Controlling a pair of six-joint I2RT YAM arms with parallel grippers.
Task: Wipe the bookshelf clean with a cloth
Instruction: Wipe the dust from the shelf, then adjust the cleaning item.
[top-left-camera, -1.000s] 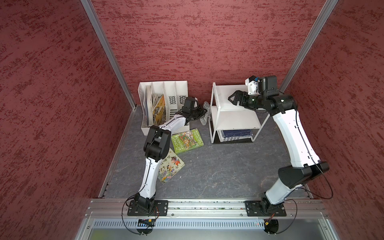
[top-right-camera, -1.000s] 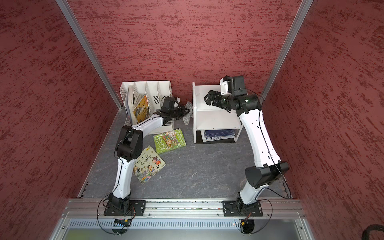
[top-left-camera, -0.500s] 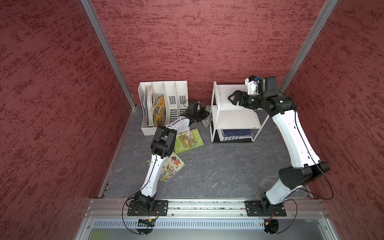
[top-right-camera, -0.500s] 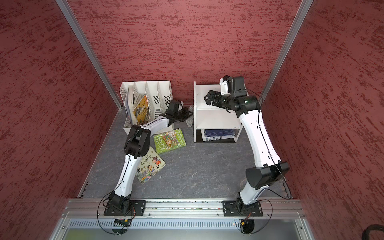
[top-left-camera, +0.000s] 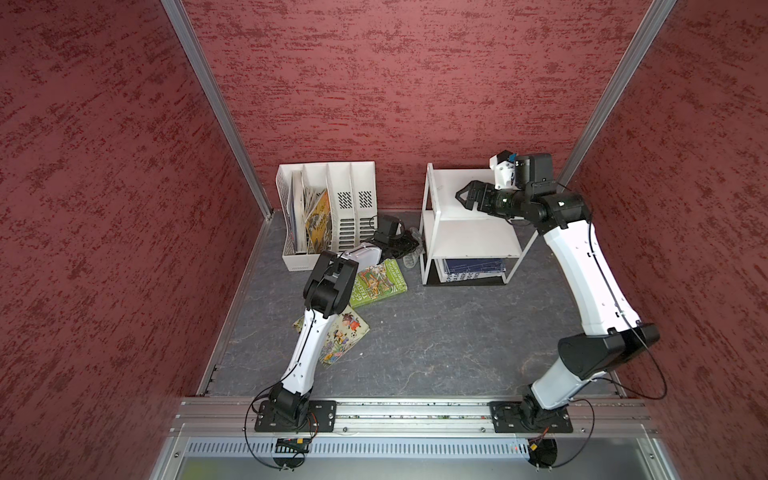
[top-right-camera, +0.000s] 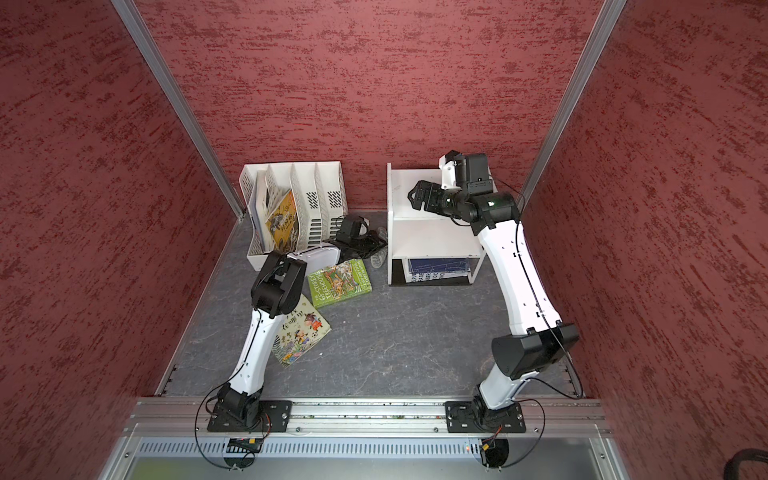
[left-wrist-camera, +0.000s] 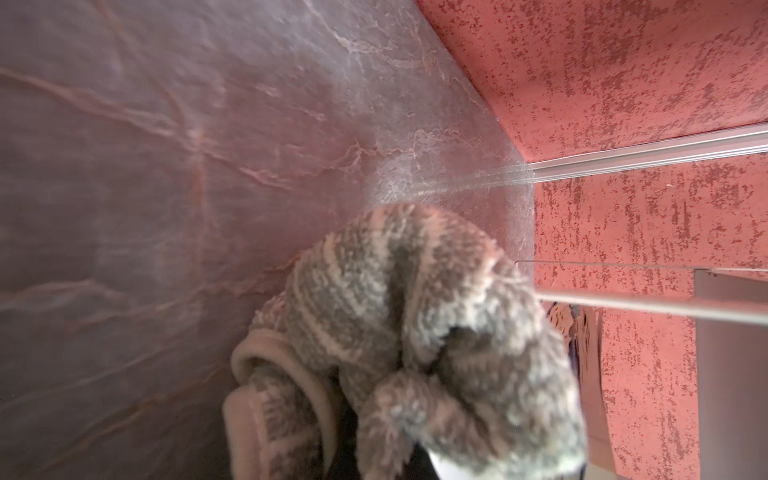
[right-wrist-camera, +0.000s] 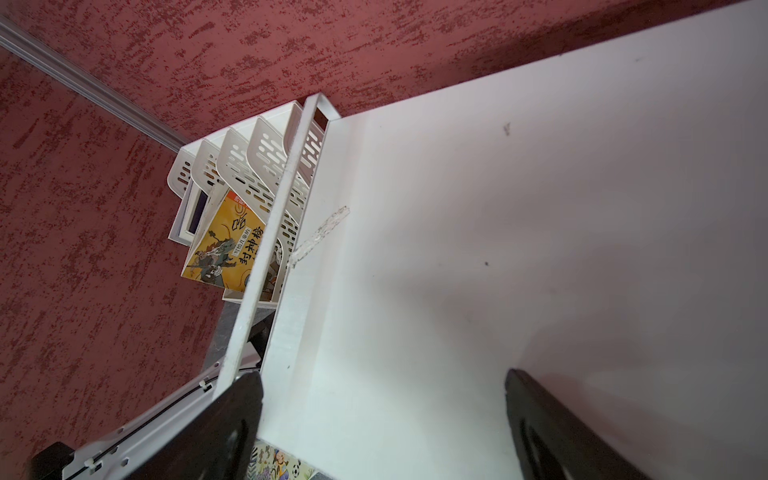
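Cloth (left-wrist-camera: 415, 332), one, clamped in left fingers (top-left-camera: 402, 247), right fingers (right-wrist-camera: 548, 436) apart over one bookshelf (top-left-camera: 469, 239)

grey cloth (left-wrist-camera: 415, 324) with light stripes; white bookshelf (top-left-camera: 473, 239)

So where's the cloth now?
The cloth hangs bunched in the shut left pincer, close up in the left wrist view; in a top view it is low between the organizer and the bookshelf.

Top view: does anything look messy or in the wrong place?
Yes. Two books lie loose on the grey floor, not filed: a green book, skewed, and a cartoon book partly under the left arm. The bookshelf also has a whitish smear on its top board.
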